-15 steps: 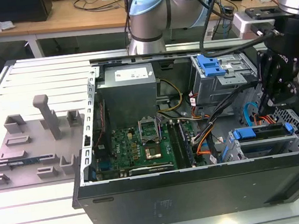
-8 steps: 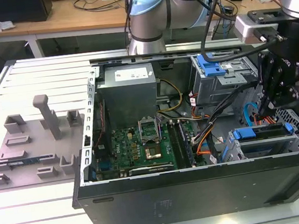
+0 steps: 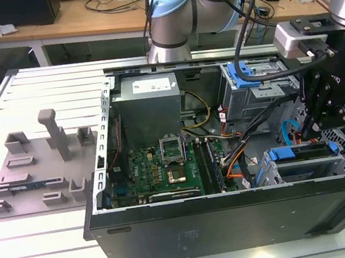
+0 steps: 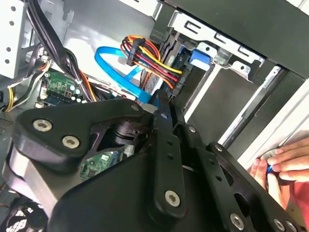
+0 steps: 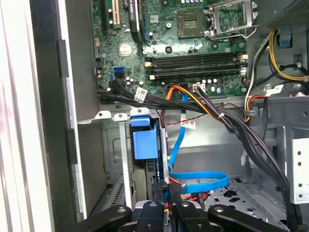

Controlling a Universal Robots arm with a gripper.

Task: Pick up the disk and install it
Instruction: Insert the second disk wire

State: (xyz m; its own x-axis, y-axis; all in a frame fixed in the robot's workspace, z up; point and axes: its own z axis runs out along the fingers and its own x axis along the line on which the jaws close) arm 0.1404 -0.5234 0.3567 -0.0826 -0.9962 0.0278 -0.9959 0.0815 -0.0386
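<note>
the disk [image 3: 301,155] with its blue rail sits low in the open computer case's [image 3: 233,222] drive bay, seemingly installed or nearly so. the gripper [image 5: 166,186] hovers just above it, fingertips nearly together, seemingly holding something thin.

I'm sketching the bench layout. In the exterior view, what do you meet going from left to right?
Grey fixture plate with upright blocks → power-supply box → green motherboard → blue-railed disk in the lower drive bay → the arm's black tool, hanging above the case's right end.
</note>
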